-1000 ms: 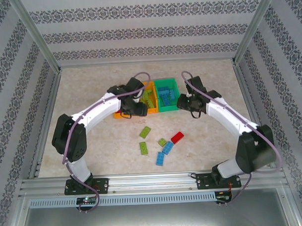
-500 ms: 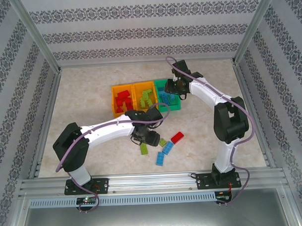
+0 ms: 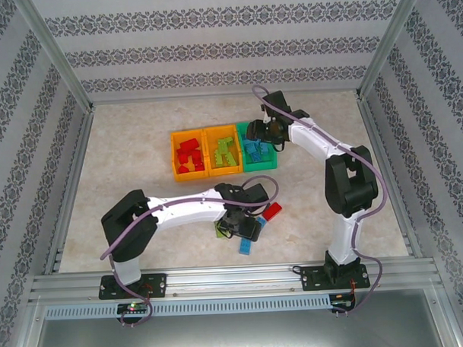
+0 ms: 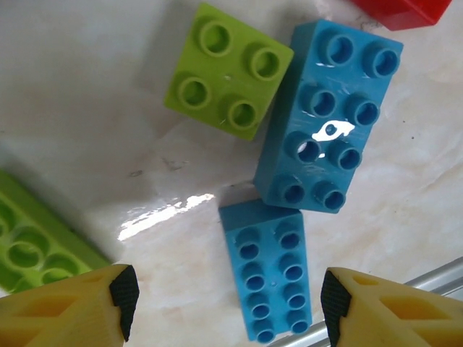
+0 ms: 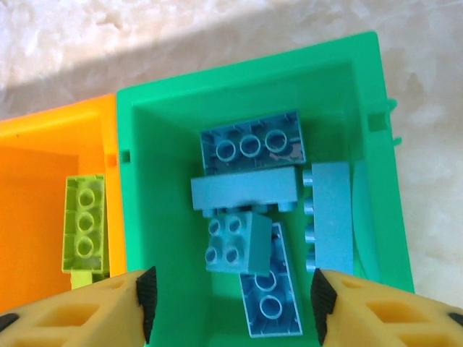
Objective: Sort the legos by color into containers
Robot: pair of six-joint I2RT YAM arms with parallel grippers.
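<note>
Left hand (image 4: pixel 230 300) apart over table (image 4: pixel 94 130), likely targeting the smaller blue lego (image 4: pixel 269 278): descend, straddle, clamp. Right hand (image 5: pixel 233 303) apart, empty, over green bin (image 5: pixel 246 76).

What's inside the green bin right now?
In the green bin, five blue bricks show in a loose pile, some overlapping, with no other colour. Whatever lies beneath the pile is covered.
</note>
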